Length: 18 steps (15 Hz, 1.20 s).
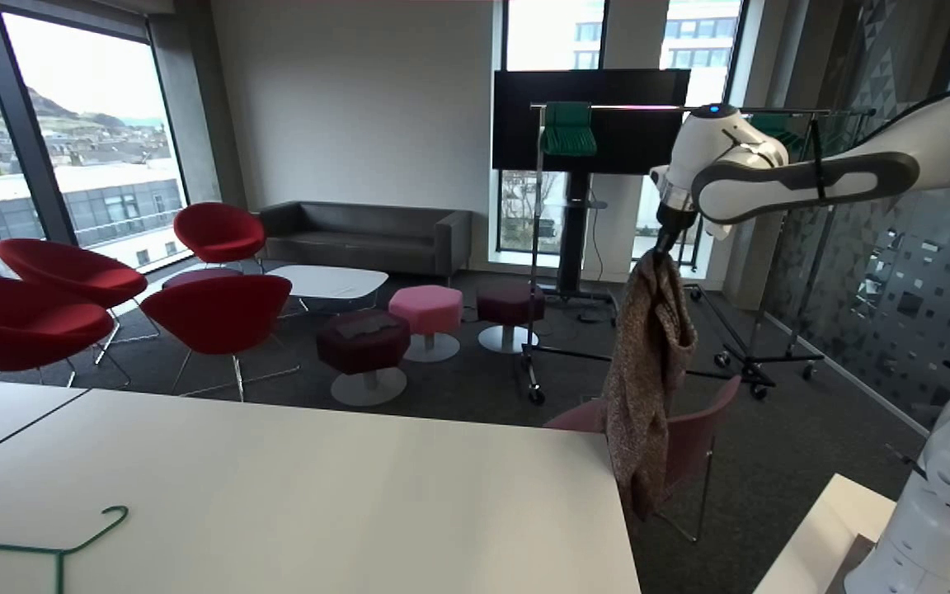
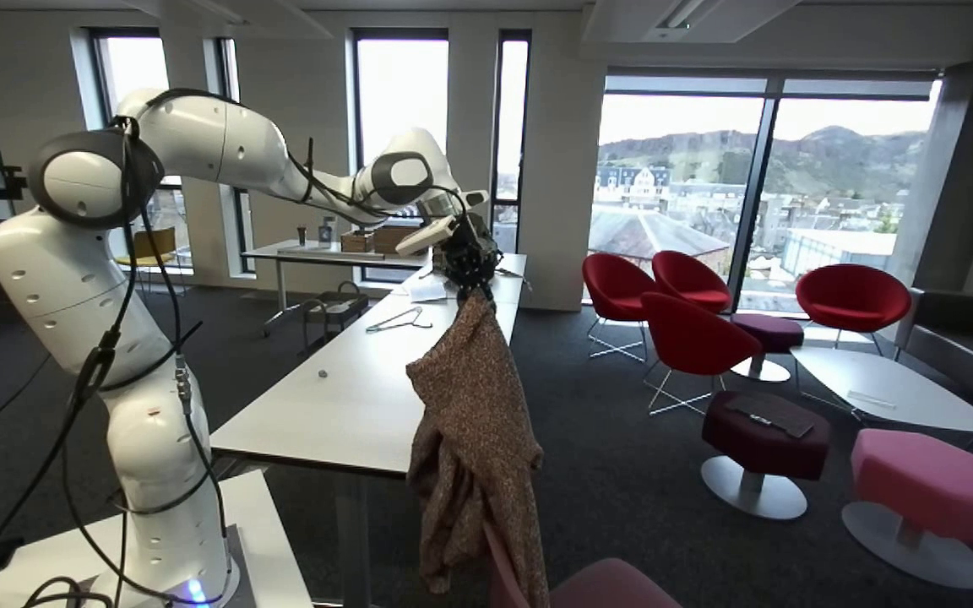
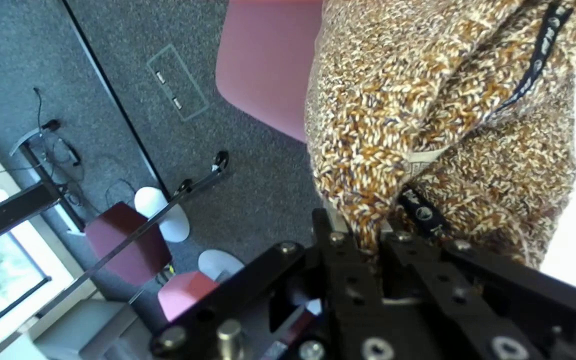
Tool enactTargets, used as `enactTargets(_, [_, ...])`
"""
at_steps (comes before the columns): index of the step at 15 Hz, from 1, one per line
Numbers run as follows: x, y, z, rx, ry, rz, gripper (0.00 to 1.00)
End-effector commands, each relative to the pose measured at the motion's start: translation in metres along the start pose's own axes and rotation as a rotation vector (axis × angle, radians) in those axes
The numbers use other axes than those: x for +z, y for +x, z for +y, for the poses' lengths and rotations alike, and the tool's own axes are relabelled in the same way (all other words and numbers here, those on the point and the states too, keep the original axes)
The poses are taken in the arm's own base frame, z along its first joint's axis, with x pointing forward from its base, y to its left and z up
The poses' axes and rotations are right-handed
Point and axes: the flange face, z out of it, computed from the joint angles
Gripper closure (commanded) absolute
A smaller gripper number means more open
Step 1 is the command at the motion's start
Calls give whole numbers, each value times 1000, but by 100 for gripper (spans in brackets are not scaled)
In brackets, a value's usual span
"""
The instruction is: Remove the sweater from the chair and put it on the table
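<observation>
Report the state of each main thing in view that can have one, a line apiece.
gripper, closed on the sweater
sweater, pinched at the top, hanging in folds; contact with the chair unclear
chair, upright beside the table
table, sweater not yet laid on it
loose hanger, lying on the table
green hangers, hanging on the clothes rack
screen, dark
base light, lit blue
red lounge chairs, upright

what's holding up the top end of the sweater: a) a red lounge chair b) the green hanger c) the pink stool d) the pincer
d, since the wrist view shows the pincer clamped on a gathered bit of the sweater, which hangs down from it in both exterior views.
</observation>
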Motion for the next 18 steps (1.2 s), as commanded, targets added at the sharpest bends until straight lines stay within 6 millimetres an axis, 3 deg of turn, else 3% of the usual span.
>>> enactTargets(1, [-56, 53, 8, 14, -17, 110, 97])
enactTargets(5, [-96, 96, -19, -43, -30, 202, 97])
enactTargets(8, [-130, 123, -53, -122, -46, 272, 97])
enactTargets(11, [-148, 140, -91, -209, -53, 320, 97])
enactTargets(14, [-146, 142, -138, -322, -68, 332, 97])
enactTargets(18, [-111, 132, -195, -454, -66, 286, 97])
